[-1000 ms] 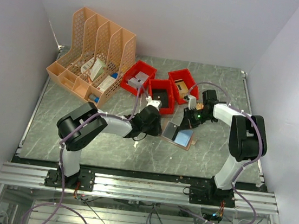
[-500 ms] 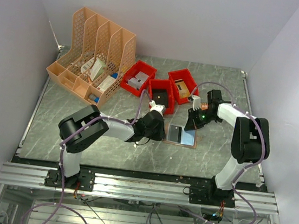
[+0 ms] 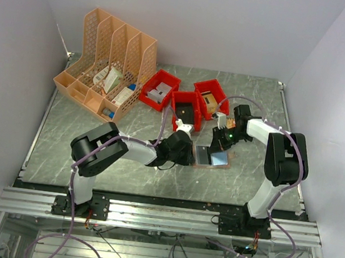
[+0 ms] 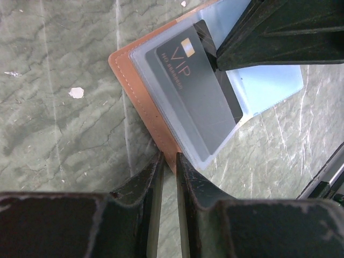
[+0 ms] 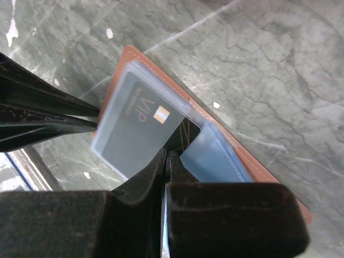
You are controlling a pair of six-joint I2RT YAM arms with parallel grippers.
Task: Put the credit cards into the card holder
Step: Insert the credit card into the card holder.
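The card holder (image 4: 128,72) is lying open on the table (image 4: 59,134), near the middle and a little toward the right arm, with its clear sleeves facing up. A dark card (image 4: 196,94) with "VIP" printed on it is sitting most of the way inside one sleeve (image 4: 148,67), and its trailing end is poking out toward the right side.

The right gripper (image 5: 166,160) is meeting that trailing end with its jaws pressed fully together. The wrist views are not showing whether the thin card is being pinched between the tips or only being pushed by them. The left gripper (image 4: 169,172) is clamping the tan leather edge of the card holder, with its jaws nearly together and the edge running between them, so it is pinning the holder against the table from the opposite side.

Judging from this, the step in hand is seating this card in its sleeve while the other arm is bracing the holder. The next move is calling for both grippers to open, with the left grip letting go of the holder. A light blue sleeve (image 4: 263,86) is lying under the right gripper.

Farther back, three red bins (image 3: 184,108) and an orange file rack (image 3: 109,58) are standing well apart from the work
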